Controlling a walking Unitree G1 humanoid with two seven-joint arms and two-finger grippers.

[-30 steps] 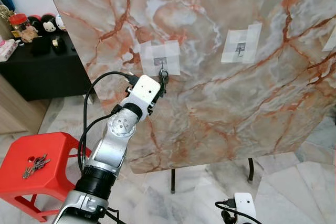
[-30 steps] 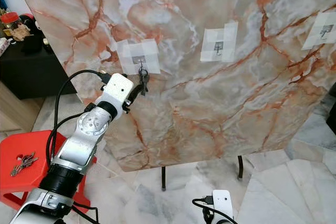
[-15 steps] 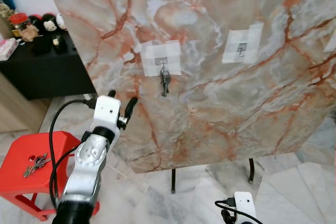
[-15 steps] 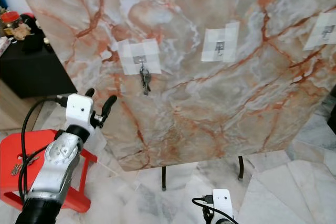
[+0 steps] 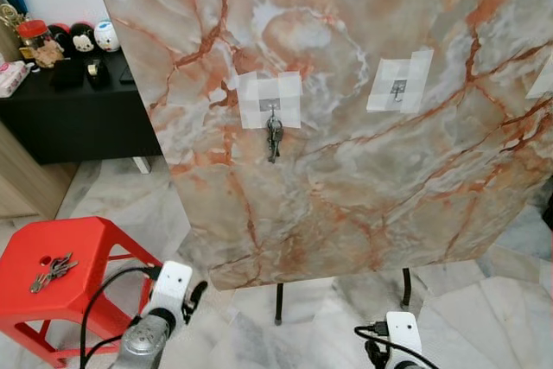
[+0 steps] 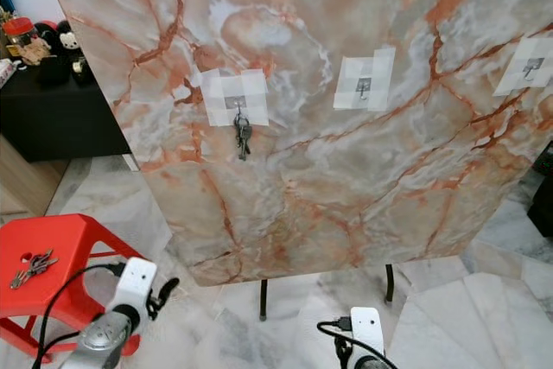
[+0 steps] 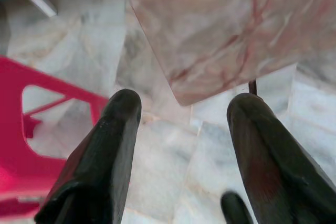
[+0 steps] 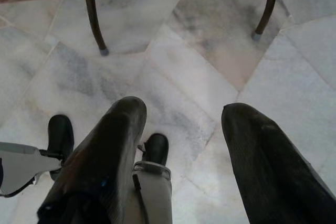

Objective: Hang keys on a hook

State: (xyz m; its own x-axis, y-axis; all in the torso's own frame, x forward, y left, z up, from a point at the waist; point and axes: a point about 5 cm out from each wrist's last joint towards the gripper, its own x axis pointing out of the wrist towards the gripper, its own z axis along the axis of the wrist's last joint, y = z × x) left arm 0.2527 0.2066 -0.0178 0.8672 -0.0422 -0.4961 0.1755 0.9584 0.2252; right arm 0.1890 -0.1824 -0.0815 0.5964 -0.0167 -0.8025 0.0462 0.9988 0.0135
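Note:
A bunch of keys (image 5: 274,137) hangs free on the left hook (image 5: 272,110), which is taped to the upright marble board (image 5: 363,187). Two more taped hooks (image 5: 398,86) (image 6: 533,66) are bare. A second bunch of keys (image 5: 52,270) lies on the red stool (image 5: 78,252). My left gripper (image 7: 181,114) is low, near the board's lower left corner and beside the stool, open and holding nothing. My right gripper (image 8: 184,114) hangs open over the floor near the board's legs; its white wrist (image 5: 399,334) is at the bottom of the left eye view.
The board stands on thin dark metal legs (image 5: 278,302) over a marble tile floor (image 6: 484,300). A black cabinet (image 5: 78,114) with figurines and jars is at the back left. A black cable (image 5: 104,300) loops from my left wrist by the stool.
My left arm has dropped from the hook down to stool height, open, leaving the keys on the hook. The camera has shifted slightly. The right arm stays idle.

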